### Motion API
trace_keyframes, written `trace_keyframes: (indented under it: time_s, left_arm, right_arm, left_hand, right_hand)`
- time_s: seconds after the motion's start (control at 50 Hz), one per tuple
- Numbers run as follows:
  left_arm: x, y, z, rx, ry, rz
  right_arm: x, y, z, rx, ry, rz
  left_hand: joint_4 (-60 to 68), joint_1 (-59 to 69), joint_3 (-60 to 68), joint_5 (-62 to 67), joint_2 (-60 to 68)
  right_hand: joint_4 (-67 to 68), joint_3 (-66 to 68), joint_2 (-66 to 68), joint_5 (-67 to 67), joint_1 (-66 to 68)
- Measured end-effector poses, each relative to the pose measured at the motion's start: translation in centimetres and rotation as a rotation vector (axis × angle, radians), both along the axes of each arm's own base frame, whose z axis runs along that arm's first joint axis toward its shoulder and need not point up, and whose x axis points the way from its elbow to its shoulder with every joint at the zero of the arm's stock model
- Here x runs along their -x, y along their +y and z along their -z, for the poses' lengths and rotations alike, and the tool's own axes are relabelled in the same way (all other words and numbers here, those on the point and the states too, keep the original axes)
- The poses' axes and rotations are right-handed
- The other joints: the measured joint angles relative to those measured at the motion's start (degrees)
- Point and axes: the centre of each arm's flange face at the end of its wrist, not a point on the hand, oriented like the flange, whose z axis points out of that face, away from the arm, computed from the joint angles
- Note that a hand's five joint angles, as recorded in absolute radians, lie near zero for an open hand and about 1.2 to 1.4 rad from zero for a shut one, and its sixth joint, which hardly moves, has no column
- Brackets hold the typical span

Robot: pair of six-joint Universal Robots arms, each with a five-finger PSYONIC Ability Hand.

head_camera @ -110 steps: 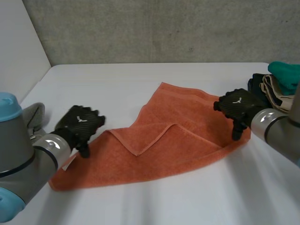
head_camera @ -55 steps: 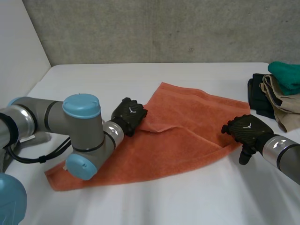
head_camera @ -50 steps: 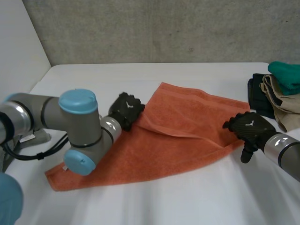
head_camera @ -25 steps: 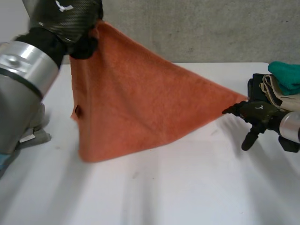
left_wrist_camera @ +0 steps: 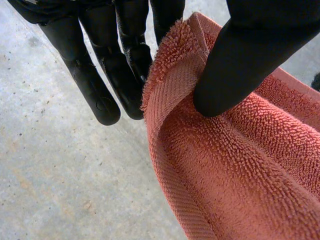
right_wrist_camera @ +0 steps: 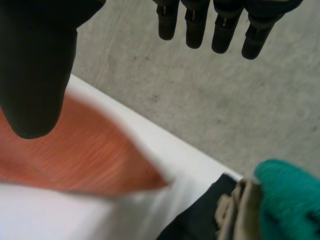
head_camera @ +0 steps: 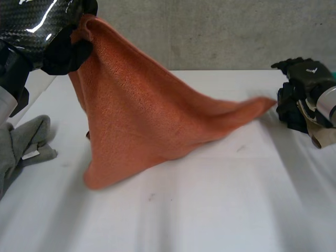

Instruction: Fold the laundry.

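An orange towel (head_camera: 142,121) hangs in a cone from my left hand (head_camera: 37,26), which is raised high at the near left. In the left wrist view the thumb (left_wrist_camera: 250,55) pinches the towel's hemmed edge (left_wrist_camera: 170,95) against the fingers. The towel's lower edge hangs above the white table (head_camera: 210,210), and one corner (head_camera: 265,103) stretches out to the right. My right hand (head_camera: 304,73) is lifted at the far right, apart from that corner, with straight fingers (right_wrist_camera: 200,25) and nothing in it. The towel's corner (right_wrist_camera: 85,155) lies below its thumb.
A pile of clothes sits at the table's right edge under my right hand: a dark garment (head_camera: 291,110), a beige one (head_camera: 320,131) and a teal one (right_wrist_camera: 290,195). A grey cloth (head_camera: 21,147) lies at the left edge. A concrete wall stands behind the table.
My left hand took hold of the towel's edge and lifted it high toward the camera. My right hand let go of the right corner, opened and rose to the far right.
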Motion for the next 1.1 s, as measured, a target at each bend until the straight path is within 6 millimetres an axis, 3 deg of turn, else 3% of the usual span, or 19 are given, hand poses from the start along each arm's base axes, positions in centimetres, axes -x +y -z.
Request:
trace_keyframes:
  time_s: [0.08,0.16,0.24,0.4,0.52,0.68,0.72,0.86,0.94,1.02,1.1]
  left_arm:
    - [-0.2,-0.3,0.3,-0.009,-0.001,-0.013]
    - [-0.3,-0.5,0.4,-0.013,-0.001,-0.02]
    - [-0.3,-0.4,0.4,-0.011,0.001,-0.02]
    - [-0.3,-0.2,-0.1,0.002,0.007,-0.016]
    - [-0.3,-0.2,-0.4,0.009,0.011,-0.016]
    - [-0.4,0.2,-0.7,0.016,0.015,-0.016]
    - [-0.5,0.2,-0.7,0.017,0.016,-0.017]
    - [-1.1,0.1,-0.8,0.013,0.03,-0.046]
    - [-1.8,-0.3,-0.8,0.008,0.042,-0.074]
    - [-2.9,-1.3,-1.0,0.003,0.059,-0.128]
    - [-4.2,-2.4,-1.1,-0.011,0.072,-0.184]
  right_arm:
    - [0.2,0.1,-0.9,0.03,0.049,-0.016]
    - [0.1,-0.2,-0.4,0.029,0.118,-0.045]
    - [-0.5,-0.3,1.4,-0.012,0.177,-0.087]
    - [-1.6,0.0,6.8,-0.156,0.271,-0.18]
    - [-1.8,-0.4,8.9,-0.183,0.233,-0.181]
    - [-3.2,-1.8,10.9,-0.054,0.199,-0.183]
    - [-3.6,-2.0,11.3,-0.019,0.201,-0.186]
    - [-4.7,-3.3,12.5,0.115,0.23,-0.163]
    - [-3.8,-4.1,11.3,0.152,0.25,-0.124]
    - [-1.5,-4.3,6.5,0.191,0.267,-0.064]
    - [0.5,-3.1,0.6,0.23,0.271,-0.027]
  left_hand:
    - [0.0,0.0,0.0,0.0,0.0]
    - [0.0,0.0,0.0,0.0,0.0]
    - [0.0,0.0,0.0,0.0,0.0]
    - [0.0,0.0,0.0,0.0,0.0]
    - [0.2,0.0,0.2,0.0,0.1]
    - [0.2,0.0,0.2,0.0,0.0]
    - [0.2,0.0,0.2,0.0,0.1]
    - [0.2,0.0,0.2,0.0,0.1]
    - [0.2,0.0,0.2,0.0,0.1]
    - [0.2,0.0,0.2,0.0,0.1]
    - [0.2,0.0,0.2,0.0,0.1]
  right_hand:
    - [-0.2,-0.9,-0.2,-0.4,0.0]
    - [-0.2,-0.9,-0.2,-0.4,0.0]
    - [-0.2,-0.9,-0.2,-0.4,0.0]
    - [-0.2,-0.9,-0.2,-0.4,0.0]
    - [-0.2,-0.9,-0.2,-0.4,0.0]
    - [0.8,0.1,0.8,0.5,0.6]
    - [6.4,5.8,6.5,5.2,5.5]
    - [50.0,49.3,50.7,48.8,49.6]
    - [56.1,55.1,55.5,53.5,52.5]
    - [56.3,55.2,55.5,53.5,52.5]
    - [56.3,55.2,55.5,53.5,52.5]
